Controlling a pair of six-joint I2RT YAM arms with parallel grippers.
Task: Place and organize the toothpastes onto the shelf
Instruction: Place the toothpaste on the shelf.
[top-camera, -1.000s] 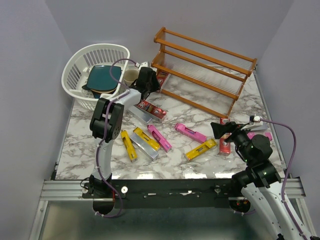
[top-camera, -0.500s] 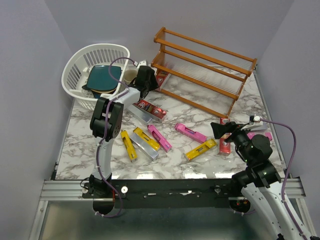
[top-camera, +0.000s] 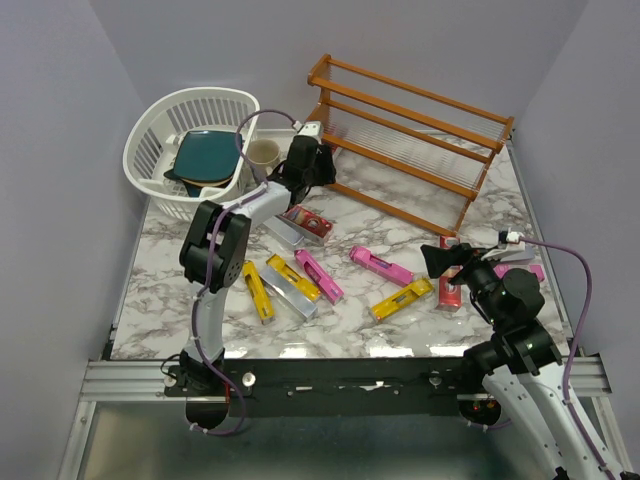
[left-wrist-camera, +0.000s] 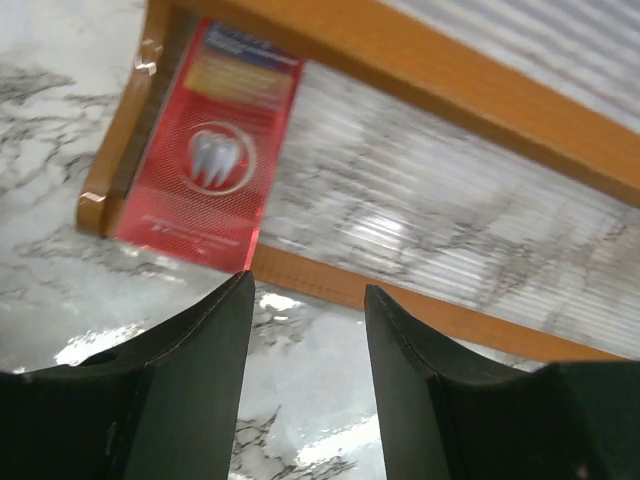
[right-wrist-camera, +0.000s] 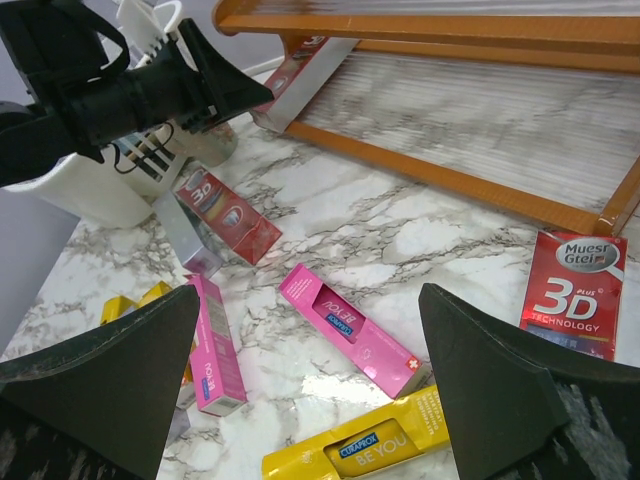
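Left wrist view: left gripper (left-wrist-camera: 308, 290) parted, empty, near the red toothpaste (left-wrist-camera: 215, 150) lying at the bottom-tier left end of the shelf (left-wrist-camera: 450, 85), seemingly overhanging the front rail, so a nudge could drop it; right gripper (right-wrist-camera: 310, 300) wide, empty.

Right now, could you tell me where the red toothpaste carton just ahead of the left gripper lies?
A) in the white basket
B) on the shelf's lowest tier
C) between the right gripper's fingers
B: the left wrist view shows the red carton on the lowest tier of the shelf.
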